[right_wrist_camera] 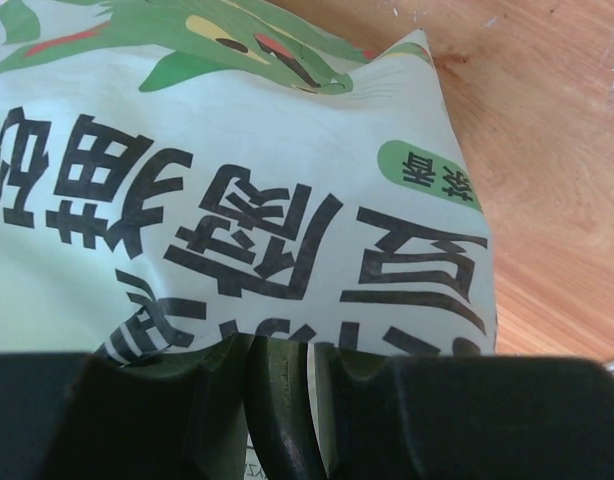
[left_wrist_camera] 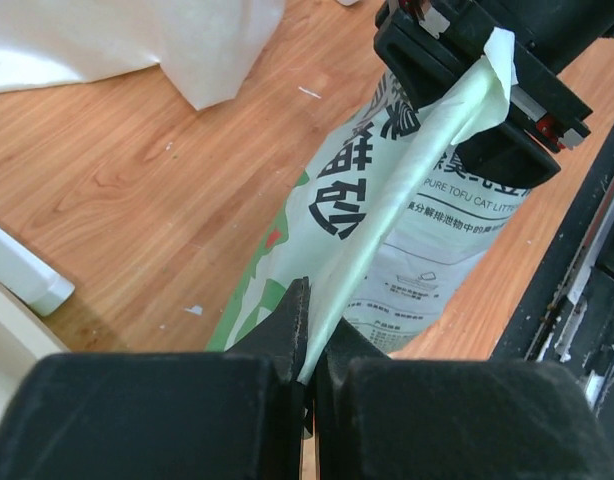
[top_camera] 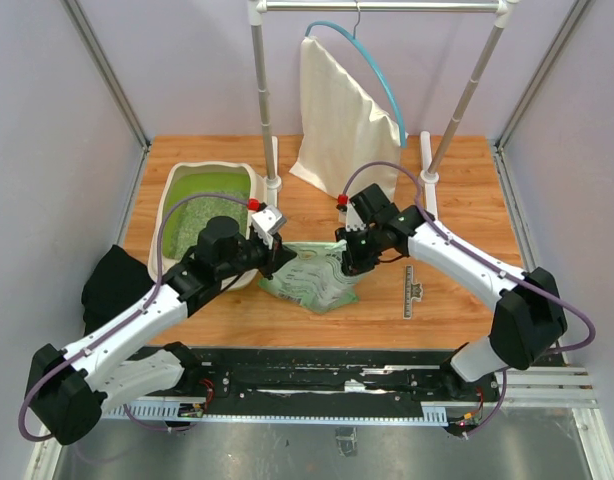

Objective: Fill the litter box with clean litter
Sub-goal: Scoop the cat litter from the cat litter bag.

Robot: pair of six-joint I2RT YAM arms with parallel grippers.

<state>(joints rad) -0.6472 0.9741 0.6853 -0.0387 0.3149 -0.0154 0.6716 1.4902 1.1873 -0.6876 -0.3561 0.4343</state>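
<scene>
The beige litter box [top_camera: 157,240] sits at the back left of the table. Its green inside holds pale speckled clean litter [top_camera: 192,222]. A green printed bag [top_camera: 315,278] is held up between the arms, at the table's middle. My left gripper [top_camera: 278,256] is shut on the bag's left edge, and in the left wrist view the jaws [left_wrist_camera: 315,335] pinch a thin fold of the bag [left_wrist_camera: 387,215]. My right gripper [top_camera: 351,256] is shut on the bag's right edge. In the right wrist view its jaws [right_wrist_camera: 325,352] clamp the rim of the printed bag [right_wrist_camera: 247,190].
A white cloth sack [top_camera: 342,125] hangs from a rack at the back centre, with the rack's posts [top_camera: 264,110] on either side of it. A grey metal strip [top_camera: 412,290] lies right of the bag. A black cloth [top_camera: 112,285] hangs at the table's left edge.
</scene>
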